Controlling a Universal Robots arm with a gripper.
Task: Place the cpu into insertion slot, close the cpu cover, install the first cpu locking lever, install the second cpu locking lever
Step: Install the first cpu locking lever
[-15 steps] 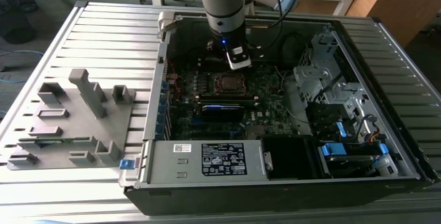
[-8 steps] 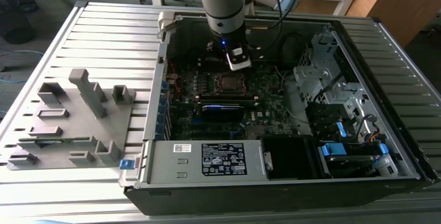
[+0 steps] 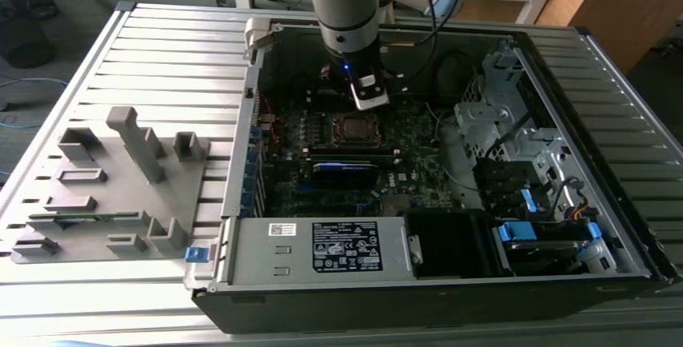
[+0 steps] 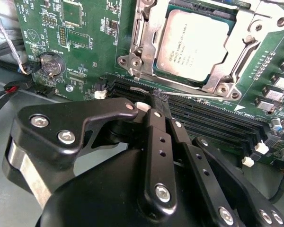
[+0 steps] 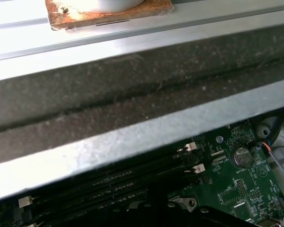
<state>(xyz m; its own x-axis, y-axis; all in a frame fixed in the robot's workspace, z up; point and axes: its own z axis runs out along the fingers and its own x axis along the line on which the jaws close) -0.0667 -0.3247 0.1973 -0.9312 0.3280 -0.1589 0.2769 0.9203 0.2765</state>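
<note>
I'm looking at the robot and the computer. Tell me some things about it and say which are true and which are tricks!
1. The cpu sits in the insertion slot. True.
2. The cpu cover lies down around the chip. True.
3. The gripper is holding the cpu. False: the chip lies in its slot, apart from the fingertips, which are beside the long black memory slots.
4. The computer case has its side panel on. False: it is open, and the green motherboard shows.
5. A grey parts holder stands at the exterior view's left of the case. True.
</note>
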